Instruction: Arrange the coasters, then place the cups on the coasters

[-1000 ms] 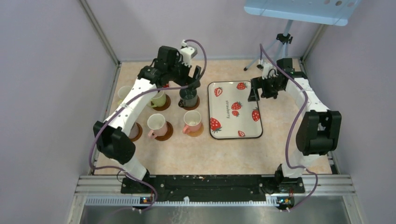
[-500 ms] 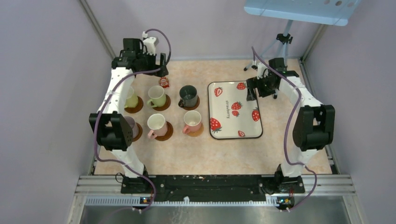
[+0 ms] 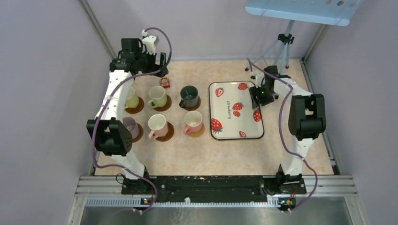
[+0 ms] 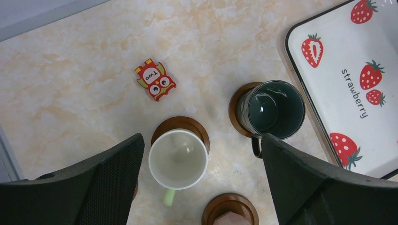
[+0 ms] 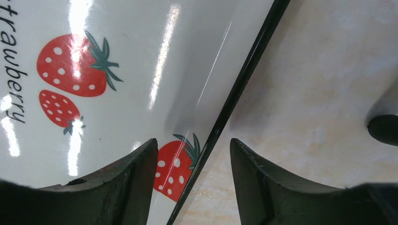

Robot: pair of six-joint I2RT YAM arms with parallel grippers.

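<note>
Six cups stand on coasters in two rows at the left: yellow-green [image 3: 132,100], yellow-green [image 3: 158,97], dark green [image 3: 189,96], purple [image 3: 128,127], pink and pink [image 3: 193,121], the last one on a tan coaster [image 3: 199,132]. My left gripper [image 3: 159,70] hangs open high above the back row. Its wrist view looks down on a yellow-green cup [image 4: 178,159] and the dark green cup [image 4: 271,108] on brown coasters [image 4: 180,124]. My right gripper [image 5: 193,183] is low, open, its fingers astride the strawberry tray's right rim [image 5: 244,75] without touching it.
The white strawberry tray [image 3: 234,126] lies right of the cups. A small red owl figure sits behind the back row. A tripod [image 3: 281,44] stands at the back right. Grey walls close in on the left, back and right.
My left arm swung from over the dark green cup to the back left and stayed open. My right gripper came down onto the tray's right edge and its jaws narrowed.
</note>
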